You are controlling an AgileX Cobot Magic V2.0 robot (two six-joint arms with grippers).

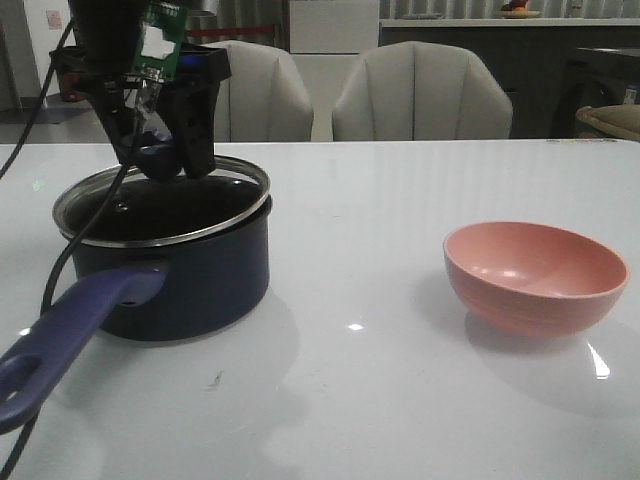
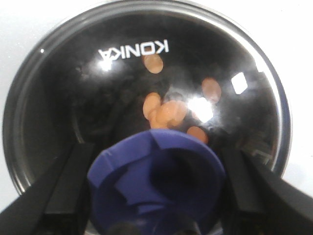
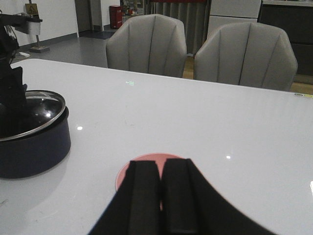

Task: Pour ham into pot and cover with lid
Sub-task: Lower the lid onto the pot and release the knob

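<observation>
The navy pot (image 1: 200, 285) stands at the left of the table, its purple-blue handle (image 1: 70, 335) pointing toward the front. The glass lid (image 1: 215, 190) lies slightly tilted on the pot's rim. My left gripper (image 1: 168, 160) is shut on the lid's navy knob (image 2: 156, 181), a finger on each side. Through the glass I see several orange ham pieces (image 2: 166, 112) on the pot's black bottom. The pink bowl (image 1: 535, 275) stands empty at the right. My right gripper (image 3: 161, 169) is shut and empty, high above the table, well back from the bowl (image 3: 142, 161) on the near side; it is outside the front view.
The white table (image 1: 380, 400) stretches between pot and bowl. Two grey chairs (image 1: 420, 90) stand behind its far edge. A black cable (image 1: 55, 270) hangs beside the pot's left side. The pot also shows in the right wrist view (image 3: 34, 147).
</observation>
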